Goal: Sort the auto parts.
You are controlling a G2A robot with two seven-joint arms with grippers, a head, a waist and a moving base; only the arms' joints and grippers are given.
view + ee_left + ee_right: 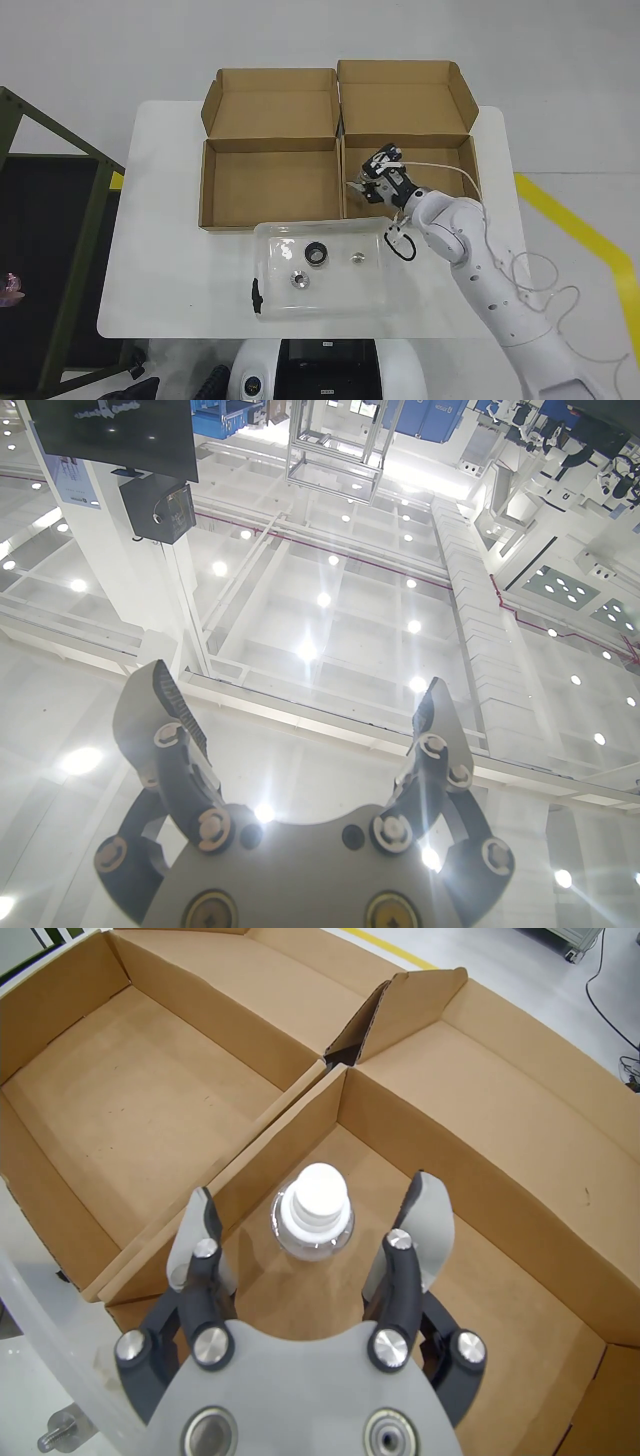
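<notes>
Matt brown cardboard all round: the left box (125, 1093) and the right box (500, 1248) were dull and fibrous, corrugated at the cut edges. The part (315, 1218) looked like ribbed white plastic over a clear glossy base. The tray (340, 290) was shiny clear plastic, the bolt (57, 1430) bright threaded metal. The right gripper (315, 1190) had matt grey jaws and polished screws. The tabletop (170, 250) was smooth white.

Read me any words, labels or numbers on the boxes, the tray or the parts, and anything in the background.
Cardboard boxes, clear tray, white part: no print to be seen.
Poster in the room behind: print too small to read.
Blue panels: lettering too blurred to read.
</notes>
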